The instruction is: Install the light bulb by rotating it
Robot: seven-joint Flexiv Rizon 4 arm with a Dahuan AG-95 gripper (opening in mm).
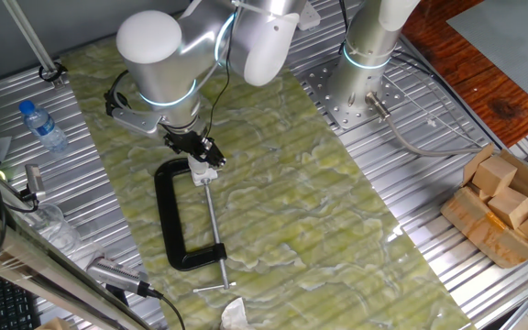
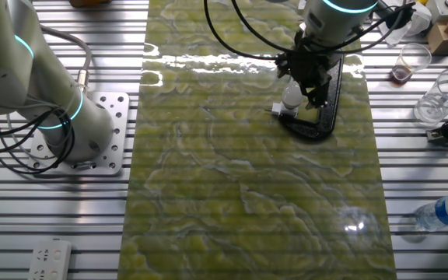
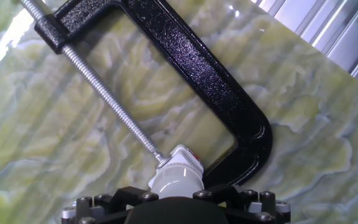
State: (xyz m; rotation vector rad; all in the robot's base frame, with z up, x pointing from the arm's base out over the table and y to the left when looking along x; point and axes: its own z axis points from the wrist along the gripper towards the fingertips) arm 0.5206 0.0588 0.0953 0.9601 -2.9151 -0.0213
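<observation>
Small white rounded light bulb (image 3: 174,180) at 12 o'clock of fingers (image 3: 178,200), long axis along them, seated in white socket (image 3: 183,158) clamped by black C-clamp (image 3: 191,68); finger closure cannot be told.

Your arm (image 1: 181,46) has glossy white rounded links, glowing cyan joint rings, black cables, and a black pincer (image 1: 198,149) with silver screws.

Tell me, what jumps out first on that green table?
A big black clamp lies flat near one long edge of the green marbled mat, its long screw pointing at a small white fitting held in its end. Right above that end, the robot's gripper comes down over a little white light bulb sitting in the fitting. A plastic water bottle lies off to the side on the metal tabletop.
</observation>
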